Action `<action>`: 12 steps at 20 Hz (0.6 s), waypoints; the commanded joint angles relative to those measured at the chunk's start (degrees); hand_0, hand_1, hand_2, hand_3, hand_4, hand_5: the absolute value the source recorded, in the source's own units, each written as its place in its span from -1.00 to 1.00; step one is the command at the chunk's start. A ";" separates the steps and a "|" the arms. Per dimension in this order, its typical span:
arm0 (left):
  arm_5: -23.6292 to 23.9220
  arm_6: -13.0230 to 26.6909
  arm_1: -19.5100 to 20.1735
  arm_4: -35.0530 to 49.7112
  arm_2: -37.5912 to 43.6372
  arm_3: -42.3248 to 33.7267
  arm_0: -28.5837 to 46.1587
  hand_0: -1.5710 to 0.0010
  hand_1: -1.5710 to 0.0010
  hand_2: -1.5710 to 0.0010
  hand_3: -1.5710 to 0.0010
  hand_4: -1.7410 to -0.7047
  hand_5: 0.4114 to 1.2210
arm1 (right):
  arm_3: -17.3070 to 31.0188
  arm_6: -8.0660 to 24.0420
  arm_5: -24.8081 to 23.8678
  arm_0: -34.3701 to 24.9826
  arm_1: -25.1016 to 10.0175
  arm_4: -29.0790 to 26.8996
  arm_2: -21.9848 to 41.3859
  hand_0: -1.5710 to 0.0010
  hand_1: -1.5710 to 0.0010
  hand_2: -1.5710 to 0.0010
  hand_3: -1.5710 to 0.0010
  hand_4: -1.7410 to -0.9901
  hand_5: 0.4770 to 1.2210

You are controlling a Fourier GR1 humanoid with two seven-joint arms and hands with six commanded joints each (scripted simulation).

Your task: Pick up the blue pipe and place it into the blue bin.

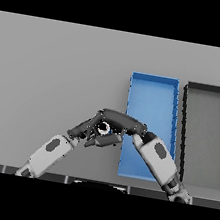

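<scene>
Hands meet beside the blue bin

Little of the blue pipe shows: only a small pale, blue-edged end between the two dark hands. Right robot hand curls over it; left robot hand lies against it, grip unclear. Two bins sit on the grey bench: one blue bin, one black bin to its right.

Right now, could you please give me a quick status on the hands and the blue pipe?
Right hand fingers curled around blue pipe, left of blue bin. Left hand alongside, grip unclear. Pipe not yet in bin.
</scene>
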 commanded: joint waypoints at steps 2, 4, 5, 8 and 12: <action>0.84 -0.01 0.77 -0.83 -0.54 0.33 -0.75 -0.91 -0.85 -0.90 0.33 -0.98 0.99 | -0.11 -1.36 0.59 0.42 0.90 1.67 -0.09 -0.90 -0.91 -0.91 -0.87 -0.28 0.71; 0.79 -0.19 1.64 -0.49 -0.73 0.96 -1.73 -0.91 -0.73 -0.94 0.36 -0.99 0.99 | 0.19 -0.23 1.68 0.74 1.48 0.23 -1.14 -0.94 -0.94 -0.94 -0.92 -0.29 0.81; 0.39 -0.41 2.31 -0.92 -1.01 0.80 -1.74 -0.82 -0.55 -0.72 0.32 -0.80 1.00 | 0.28 0.19 2.31 1.12 2.09 -0.32 -1.32 -0.95 -0.95 -0.95 -0.94 -0.29 0.85; -1.55 -0.01 3.14 -1.78 -1.44 1.14 -2.42 -0.25 -0.02 -0.04 0.58 -0.23 1.00 | -0.78 1.58 3.19 1.93 3.72 1.43 -1.33 -0.97 -0.98 -0.98 -0.97 -0.30 0.92; -4.43 0.05 3.93 -3.35 -1.14 0.89 -2.47 0.49 0.58 0.57 0.83 0.33 0.74 | -1.43 1.77 3.91 2.82 5.28 2.09 -2.59 -0.99 -0.99 -0.99 -0.99 -0.31 0.97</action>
